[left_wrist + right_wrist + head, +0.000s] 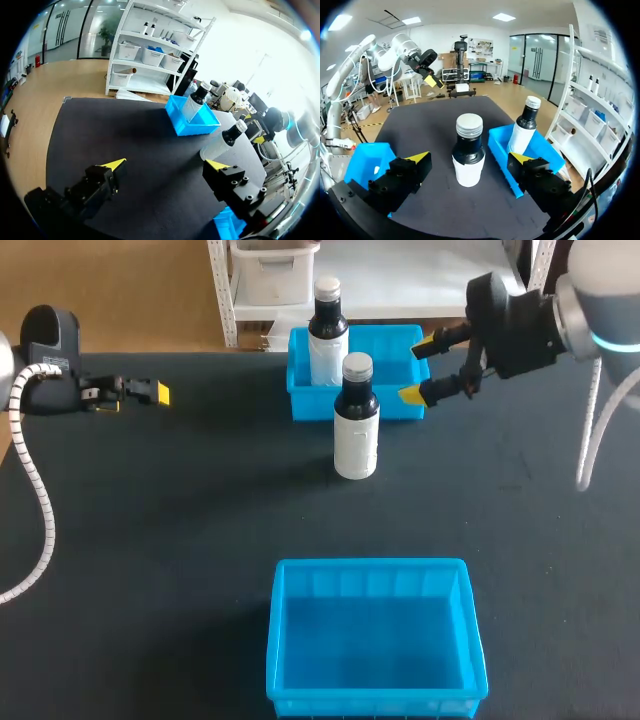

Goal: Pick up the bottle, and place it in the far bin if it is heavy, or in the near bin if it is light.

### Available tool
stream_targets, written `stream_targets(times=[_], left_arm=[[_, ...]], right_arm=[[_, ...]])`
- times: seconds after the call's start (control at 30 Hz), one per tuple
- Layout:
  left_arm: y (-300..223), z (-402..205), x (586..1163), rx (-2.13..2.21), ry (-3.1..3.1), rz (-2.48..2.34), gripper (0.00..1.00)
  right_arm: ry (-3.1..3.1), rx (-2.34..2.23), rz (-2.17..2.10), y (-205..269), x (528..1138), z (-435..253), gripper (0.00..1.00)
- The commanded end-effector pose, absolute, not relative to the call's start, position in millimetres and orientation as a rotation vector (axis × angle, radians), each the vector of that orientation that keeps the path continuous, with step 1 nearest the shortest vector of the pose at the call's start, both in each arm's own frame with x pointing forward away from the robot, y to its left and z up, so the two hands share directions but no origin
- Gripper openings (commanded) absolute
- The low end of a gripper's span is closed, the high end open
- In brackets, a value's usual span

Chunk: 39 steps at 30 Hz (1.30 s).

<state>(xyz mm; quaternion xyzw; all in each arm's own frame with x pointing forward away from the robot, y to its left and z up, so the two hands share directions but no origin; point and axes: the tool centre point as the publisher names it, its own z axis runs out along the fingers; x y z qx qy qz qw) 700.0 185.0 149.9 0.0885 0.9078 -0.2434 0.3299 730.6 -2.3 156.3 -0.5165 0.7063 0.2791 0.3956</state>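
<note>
Right gripper: fingers spread wide, empty, by the right end of the far bin. Bottle: just left of it and slightly nearer, on the table before that bin. It stood upright, long axis vertical, cap upward.

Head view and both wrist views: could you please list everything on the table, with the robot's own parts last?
Bottles: two, dark with white labels and pale caps; the bottle on the table stands upright just in front of the far bin; the bottle in the far bin stands upright at its left end.
Bins: two, blue; the far bin at the table's far edge, the near bin at its near edge.
Table: one, black, under everything.
Left tool: one, yellow-tipped, open, over the table's left side.
Right tool: one, yellow-tipped, open, by the far bin's right end.
</note>
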Motion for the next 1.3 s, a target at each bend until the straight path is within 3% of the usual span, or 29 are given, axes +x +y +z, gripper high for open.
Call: stream_targets(times=[0.03,1.3], left_arm=[[185,150,700,0.231,2.375,-0.637,1.00],[185,150,700,0.231,2.375,-0.637,1.00]], right_arm=[[1.785,-1.252,0.642,0,730,152,1.00],[1.698,-1.451,0.876,46,754,123,1.00]])
